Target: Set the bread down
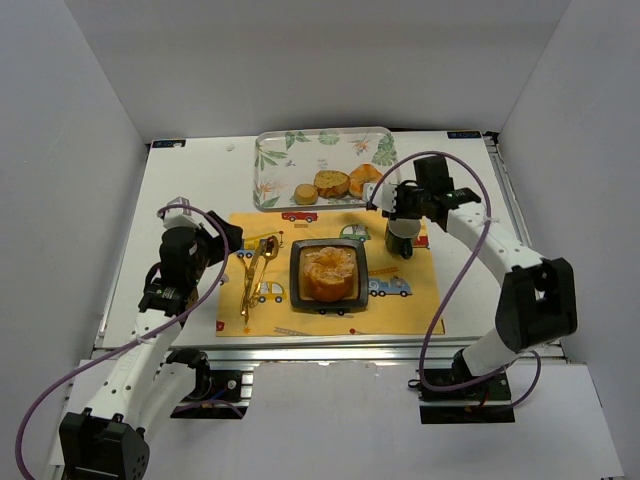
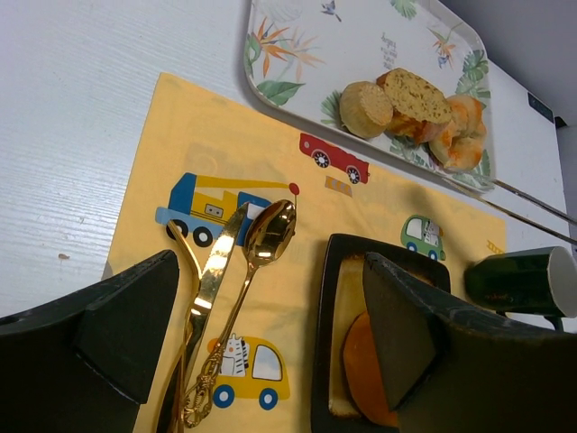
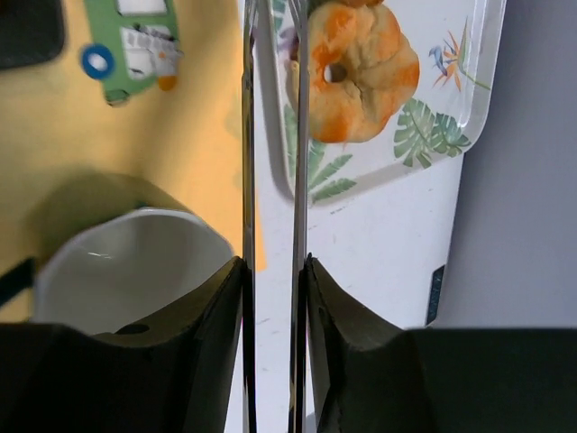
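No brand or label can be read. The floral tray (image 1: 270,160) carries a few small printed words in the left wrist view, too small to make out, and the yellow placemat (image 1: 400,310) shows only cartoon cars and a crane truck.

The black square plate (image 1: 297,270) sits mid-mat with one orange-brown bread piece (image 1: 329,272) on it. Beyond the plate, on the tray, lie a round roll (image 1: 305,193), a seeded bread slice (image 1: 332,183) and a glazed orange bun (image 1: 364,178), touching one another.

The right arm bends over the placemat's far right corner. The right gripper (image 3: 273,262) is clamped on metal tongs (image 3: 249,135), whose two blades run toward the bun. A dark green mug (image 1: 400,238) stands right of the plate, under that wrist.

The left arm is folded left of the plate. The left gripper (image 2: 270,266) is spread wide and holds nothing, above a gold spoon (image 2: 270,230), knife (image 2: 216,271) and fork (image 2: 185,248).
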